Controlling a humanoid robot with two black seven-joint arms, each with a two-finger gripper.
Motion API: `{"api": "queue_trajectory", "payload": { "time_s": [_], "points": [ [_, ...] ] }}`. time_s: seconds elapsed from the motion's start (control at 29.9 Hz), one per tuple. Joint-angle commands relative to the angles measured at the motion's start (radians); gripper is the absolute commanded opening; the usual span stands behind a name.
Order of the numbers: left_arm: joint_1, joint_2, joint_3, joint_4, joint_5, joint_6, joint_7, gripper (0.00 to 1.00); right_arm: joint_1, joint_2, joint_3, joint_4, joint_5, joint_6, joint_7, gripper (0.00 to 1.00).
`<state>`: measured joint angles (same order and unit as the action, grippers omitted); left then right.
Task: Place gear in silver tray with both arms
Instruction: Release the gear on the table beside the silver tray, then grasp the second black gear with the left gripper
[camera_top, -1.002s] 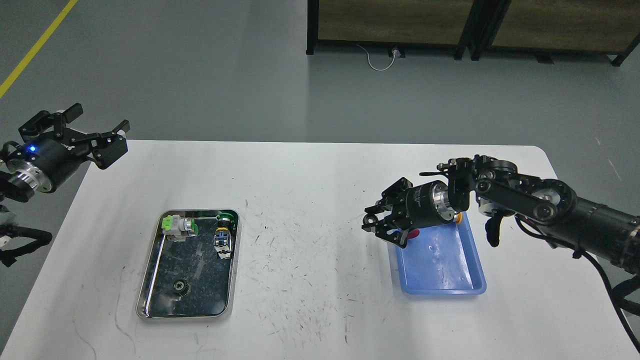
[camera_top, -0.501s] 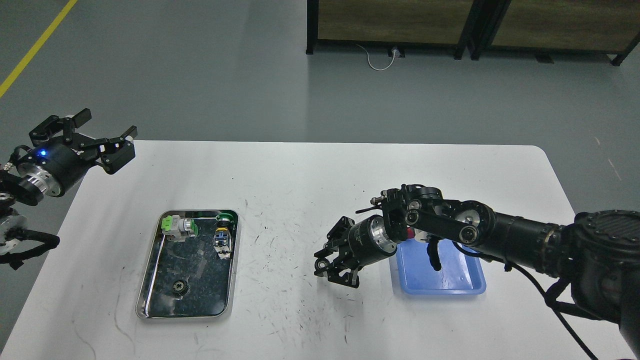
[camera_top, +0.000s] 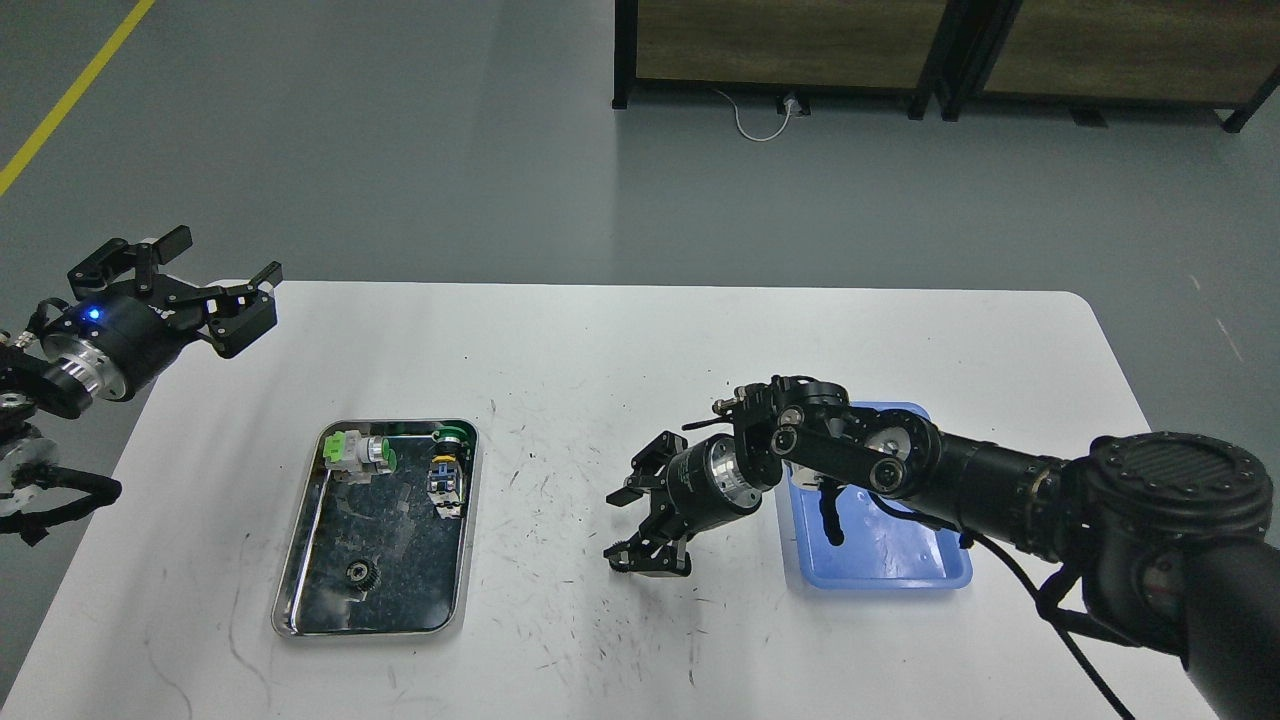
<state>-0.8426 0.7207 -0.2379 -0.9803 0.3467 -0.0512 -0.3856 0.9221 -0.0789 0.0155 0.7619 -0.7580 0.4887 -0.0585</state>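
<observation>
From the head view, the silver tray (camera_top: 375, 530) sits left on the white table (camera_top: 600, 340), a small gear (camera_top: 359, 573) lying inside near its front. The right gripper (camera_top: 640, 520) is spread at the table top, letting go of another gear between the silver tray and the blue tray (camera_top: 900, 570). The left gripper (camera_top: 205, 290) hovers spread at the table's left edge.

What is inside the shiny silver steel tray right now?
The silver steel tray holds a small black gear, a green-and-white part and a green-capped blue part. Nothing covers it; both grippers are elsewhere.

1 silver tray (camera_top: 300, 560), 1 blue tray (camera_top: 900, 570), 2 gears (camera_top: 359, 573), perhaps 2 other parts (camera_top: 362, 452).
</observation>
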Motion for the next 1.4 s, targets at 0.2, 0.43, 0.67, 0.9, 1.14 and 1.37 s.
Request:
{"api": "queue_trajectory", "payload": {
  "time_s": [0.2,0.43,0.67,0.9,1.14,1.37],
  "points": [
    [-0.042,0.026,0.0,-0.046,0.009,-0.036,-0.007,0.98,0.038,-0.278,0.182,0.007,0.072,0.0,0.002,0.81],
    [-0.026,0.023,0.011,-0.182,0.19,-0.044,-0.021,0.98,0.014,-0.502,0.452,-0.004,0.124,0.0,0.003,0.82],
    [0.01,-0.07,0.081,-0.284,0.244,-0.032,-0.021,0.98,-0.035,-0.668,0.641,-0.033,0.161,0.0,0.003,0.83],
    [0.083,-0.289,0.12,-0.258,0.333,-0.003,-0.01,0.98,-0.052,-0.717,0.676,-0.07,0.161,0.0,0.003,0.83],
    [0.125,-0.46,0.164,-0.12,0.345,0.022,-0.01,0.98,-0.052,-0.702,0.667,-0.099,0.16,0.0,0.003,0.84],
    [0.164,-0.55,0.259,-0.034,0.345,0.089,-0.018,0.98,-0.06,-0.69,0.663,-0.104,0.16,0.0,0.002,0.84]
  ]
}}
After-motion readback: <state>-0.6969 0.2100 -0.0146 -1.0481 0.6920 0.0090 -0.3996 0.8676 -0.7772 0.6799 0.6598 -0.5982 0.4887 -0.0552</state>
